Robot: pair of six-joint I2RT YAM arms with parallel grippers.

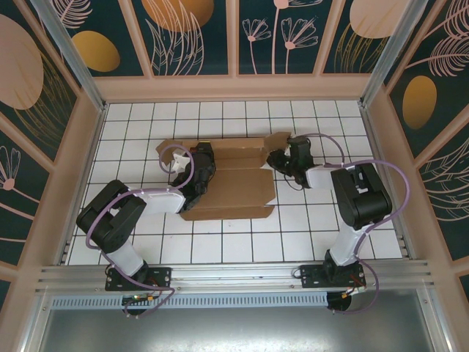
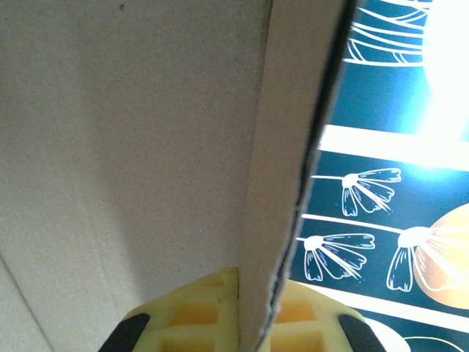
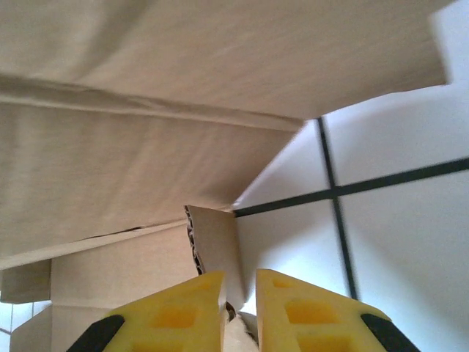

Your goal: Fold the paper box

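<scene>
The paper box [image 1: 236, 189] is a brown cardboard sheet lying mostly flat in the middle of the white tiled table, with flaps raised along its far edge. My left gripper [image 1: 200, 163] sits over its left part. In the left wrist view the left gripper [image 2: 258, 284] is shut on an upright cardboard panel [image 2: 282, 183]. My right gripper [image 1: 280, 158] is at the box's far right flap. In the right wrist view the right gripper [image 3: 240, 277] has its yellow jaws slightly apart around a small flap [image 3: 214, 242], which leans on the left finger with a gap to the right one.
The white tiled table [image 1: 315, 235] has free room in front of and to the right of the box. Pink-framed patterned walls [image 1: 198, 44] enclose the back and both sides. A metal rail [image 1: 234, 275] carries both arm bases at the near edge.
</scene>
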